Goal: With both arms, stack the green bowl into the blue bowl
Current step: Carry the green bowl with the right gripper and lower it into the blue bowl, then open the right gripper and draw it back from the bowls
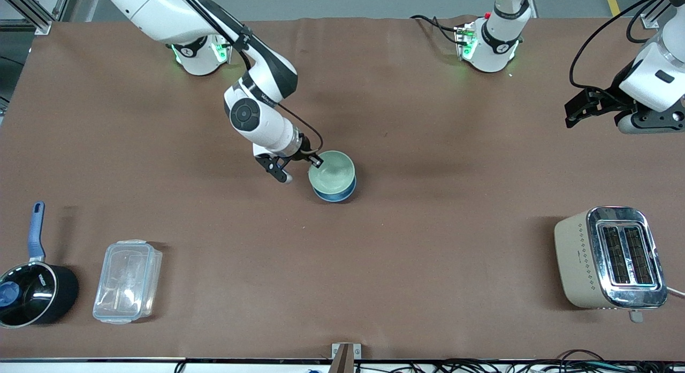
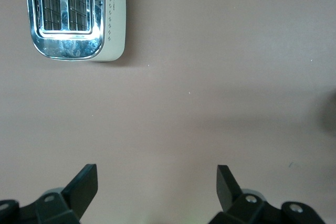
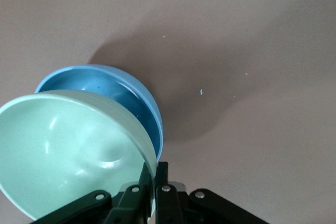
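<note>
The pale green bowl (image 1: 333,171) is tilted over the light blue bowl (image 1: 337,195), which stands on the brown table near its middle. I cannot tell whether the two touch. My right gripper (image 1: 316,161) is shut on the green bowl's rim on the side toward the right arm's end. In the right wrist view the green bowl (image 3: 68,150) is pinched at the rim by the right gripper (image 3: 155,174), with the blue bowl (image 3: 134,98) partly hidden under it. My left gripper (image 1: 575,113) waits open and empty in the air at the left arm's end; it is also open in the left wrist view (image 2: 156,179).
A cream and chrome toaster (image 1: 610,258) stands near the front camera at the left arm's end, also in the left wrist view (image 2: 73,14). A clear plastic box (image 1: 127,281) and a black saucepan with a blue handle (image 1: 32,287) stand near the front camera at the right arm's end.
</note>
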Controlling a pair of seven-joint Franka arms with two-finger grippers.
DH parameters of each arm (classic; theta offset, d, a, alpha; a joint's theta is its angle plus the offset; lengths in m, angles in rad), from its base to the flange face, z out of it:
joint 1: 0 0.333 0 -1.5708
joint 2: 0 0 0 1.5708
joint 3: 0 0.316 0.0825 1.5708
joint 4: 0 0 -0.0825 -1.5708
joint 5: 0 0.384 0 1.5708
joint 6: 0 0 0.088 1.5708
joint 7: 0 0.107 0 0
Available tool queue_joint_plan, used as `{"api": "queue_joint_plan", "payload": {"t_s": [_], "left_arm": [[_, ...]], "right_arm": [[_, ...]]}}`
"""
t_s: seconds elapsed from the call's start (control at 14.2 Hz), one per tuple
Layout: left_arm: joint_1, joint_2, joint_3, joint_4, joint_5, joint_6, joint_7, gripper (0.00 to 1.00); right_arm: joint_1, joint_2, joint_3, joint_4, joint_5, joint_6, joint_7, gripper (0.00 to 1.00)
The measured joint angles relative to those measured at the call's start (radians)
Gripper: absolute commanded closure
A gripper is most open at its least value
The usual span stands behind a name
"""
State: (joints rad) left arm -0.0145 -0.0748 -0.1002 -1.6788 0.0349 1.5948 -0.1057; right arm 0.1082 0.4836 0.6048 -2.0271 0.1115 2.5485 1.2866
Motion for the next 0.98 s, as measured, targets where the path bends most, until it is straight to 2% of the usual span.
{"api": "queue_joint_plan", "payload": {"t_s": [0.98], "left_arm": [[0.001,-0.001,0.003,0.016,0.000,0.000,0.000,0.00]], "right_arm": [[0.000,0.030,-0.001,0.016,-0.044,0.036,0.002,0.92]]}}
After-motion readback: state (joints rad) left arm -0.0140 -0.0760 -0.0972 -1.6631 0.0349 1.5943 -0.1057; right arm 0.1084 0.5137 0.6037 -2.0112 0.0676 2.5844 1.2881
